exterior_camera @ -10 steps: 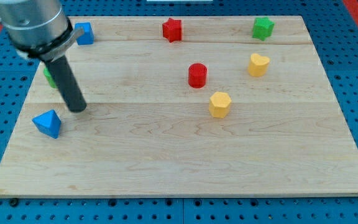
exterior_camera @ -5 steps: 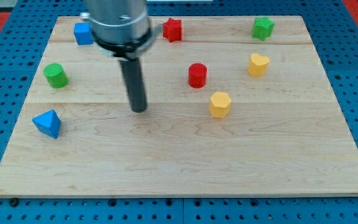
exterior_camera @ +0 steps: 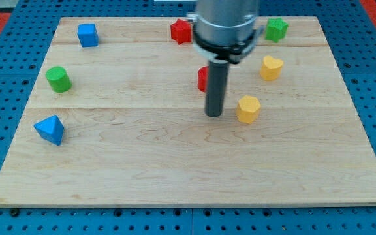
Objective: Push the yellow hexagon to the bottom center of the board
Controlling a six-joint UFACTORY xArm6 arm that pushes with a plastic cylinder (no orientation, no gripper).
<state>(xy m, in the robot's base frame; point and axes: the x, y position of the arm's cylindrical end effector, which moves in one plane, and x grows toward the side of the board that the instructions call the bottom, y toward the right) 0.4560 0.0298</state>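
The arm carries no claw, only a dark rod, so nothing is clamped or held. My tip (exterior_camera: 214, 115) rests on the wooden board (exterior_camera: 175, 176), near the yellow hexagon (exterior_camera: 248, 109), which lies at its 3 o'clock with a narrow gap showing between them. The red cylinder (exterior_camera: 203, 79) sits at 12 o'clock of my tip, partly hidden behind the rod. The yellow heart-like block (exterior_camera: 271, 67) lies at 1 o'clock of the hexagon.
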